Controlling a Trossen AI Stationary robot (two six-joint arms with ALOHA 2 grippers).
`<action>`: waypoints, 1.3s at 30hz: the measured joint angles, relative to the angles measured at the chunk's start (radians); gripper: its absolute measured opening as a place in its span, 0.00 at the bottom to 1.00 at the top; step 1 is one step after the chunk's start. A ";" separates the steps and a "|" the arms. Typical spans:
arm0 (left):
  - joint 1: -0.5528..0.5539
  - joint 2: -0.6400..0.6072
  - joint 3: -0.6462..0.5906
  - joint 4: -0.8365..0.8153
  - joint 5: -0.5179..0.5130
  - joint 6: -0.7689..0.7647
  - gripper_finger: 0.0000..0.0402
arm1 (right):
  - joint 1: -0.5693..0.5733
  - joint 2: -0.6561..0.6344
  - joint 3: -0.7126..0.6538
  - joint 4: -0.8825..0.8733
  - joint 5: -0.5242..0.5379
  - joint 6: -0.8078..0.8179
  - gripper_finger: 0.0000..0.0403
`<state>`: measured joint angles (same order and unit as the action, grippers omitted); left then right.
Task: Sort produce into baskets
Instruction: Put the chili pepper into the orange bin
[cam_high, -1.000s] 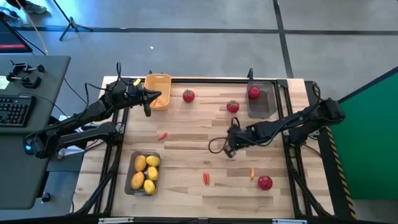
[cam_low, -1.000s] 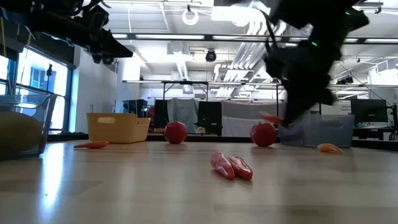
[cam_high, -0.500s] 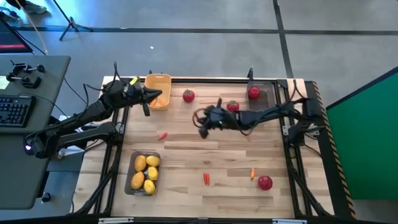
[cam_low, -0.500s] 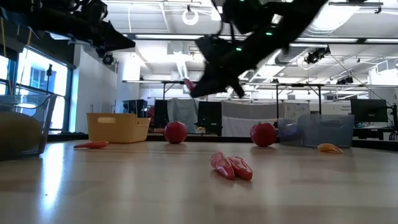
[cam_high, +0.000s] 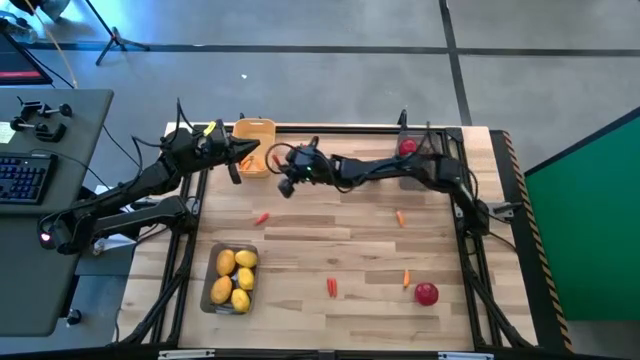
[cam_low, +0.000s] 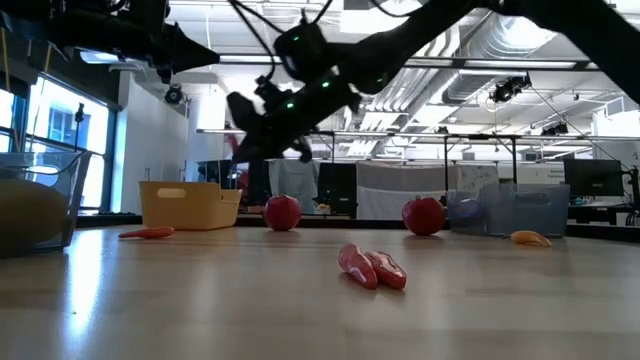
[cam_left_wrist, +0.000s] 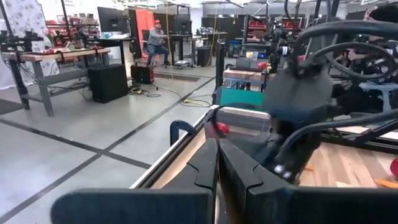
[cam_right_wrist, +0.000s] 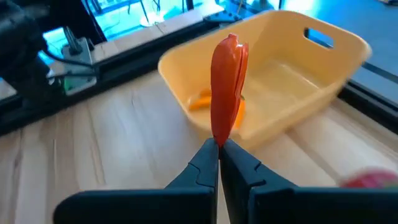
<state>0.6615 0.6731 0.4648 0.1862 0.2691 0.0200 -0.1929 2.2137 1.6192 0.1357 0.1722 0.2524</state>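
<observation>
The right end effector is pinching a red pepper by its bottom tip, so the pepper stands straight up between the fingers. It holds only the end, maybe because the pepper is so thin. In the high view this end effector hangs over the counter just beside the yellow basket. The wrist camera looks right at that basket, and orange bits already lie inside. So I think the pepper is going in there with the others, and the arm has to reach a bit more to get over the rim.

The left end effector is pressed together and holds nothing. It waits near the yellow basket's other side.

Lemons sit together in a grey tray near the front. One red fruit sits at the other grey tray at the back right. More peppers lie loose on the counter, and one more red fruit sits at the front right. These are left to sort.
</observation>
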 joint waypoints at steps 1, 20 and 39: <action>0.000 0.000 0.000 0.000 0.000 0.000 0.00 | -0.006 0.027 0.038 -0.004 -0.008 -0.004 0.00; 0.000 0.000 0.000 -0.001 -0.003 0.016 0.00 | -0.043 0.259 0.373 -0.152 -0.077 -0.031 0.07; 0.000 0.000 0.000 -0.004 -0.003 0.018 0.00 | -0.008 0.197 0.373 -0.312 0.027 -0.148 0.17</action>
<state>0.6613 0.6731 0.4648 0.1822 0.2665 0.0376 -0.2011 2.4104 1.9922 -0.1765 0.1987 0.1046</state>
